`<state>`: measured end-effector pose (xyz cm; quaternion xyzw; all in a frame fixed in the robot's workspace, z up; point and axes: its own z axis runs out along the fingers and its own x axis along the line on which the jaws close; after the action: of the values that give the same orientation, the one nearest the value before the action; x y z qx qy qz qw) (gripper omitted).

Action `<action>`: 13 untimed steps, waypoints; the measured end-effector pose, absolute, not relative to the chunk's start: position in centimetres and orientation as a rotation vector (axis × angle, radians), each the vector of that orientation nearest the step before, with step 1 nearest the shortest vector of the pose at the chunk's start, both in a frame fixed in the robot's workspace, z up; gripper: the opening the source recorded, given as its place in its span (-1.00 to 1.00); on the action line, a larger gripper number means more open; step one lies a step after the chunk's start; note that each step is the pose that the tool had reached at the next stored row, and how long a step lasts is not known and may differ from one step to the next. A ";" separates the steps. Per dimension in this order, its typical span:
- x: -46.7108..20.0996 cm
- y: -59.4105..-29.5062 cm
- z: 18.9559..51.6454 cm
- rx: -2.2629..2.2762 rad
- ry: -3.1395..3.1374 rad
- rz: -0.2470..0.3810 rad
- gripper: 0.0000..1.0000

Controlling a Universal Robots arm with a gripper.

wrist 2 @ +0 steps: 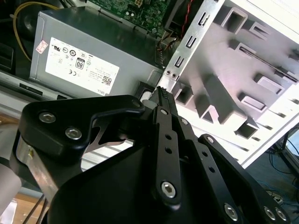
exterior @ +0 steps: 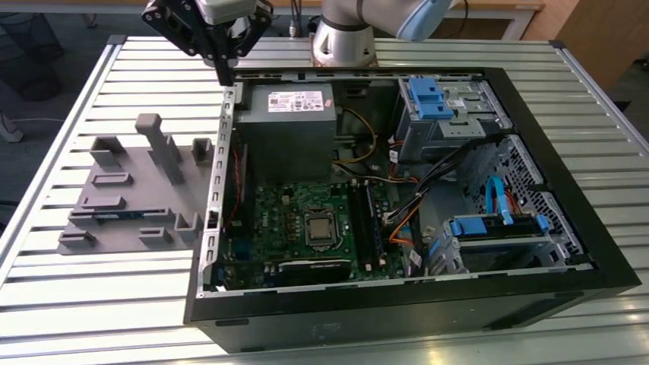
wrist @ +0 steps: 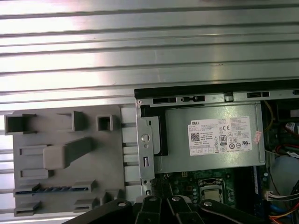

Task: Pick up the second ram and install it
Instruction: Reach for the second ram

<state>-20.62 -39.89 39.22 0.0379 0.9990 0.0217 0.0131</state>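
End effector (exterior: 223, 74) hangs over PC case (exterior: 355, 319) rear corner, fingers pinched together, nothing held. Second ram (wrist: 51, 189) sits in grey holder (wrist: 107, 154) slot on worktop (wrist: 140, 46); mostly hidden, just blue edge visible.

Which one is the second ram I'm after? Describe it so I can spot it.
Find the grey fixture tray on the slatted table, at the exterior view's left of the open computer case. The second ram lies in a slot of it: a thin blue stick, the one blue thing among grey blocks.
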 end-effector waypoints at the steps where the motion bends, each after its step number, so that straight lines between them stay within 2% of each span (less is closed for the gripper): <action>1: -20.7 -39.9 39.2 0.118 3.112 0.068 -0.79; 13: -21.4 -39.9 39.2 0.118 3.112 0.068 -0.79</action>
<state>-21.42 -39.89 39.21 0.0379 0.9990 0.0217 0.0131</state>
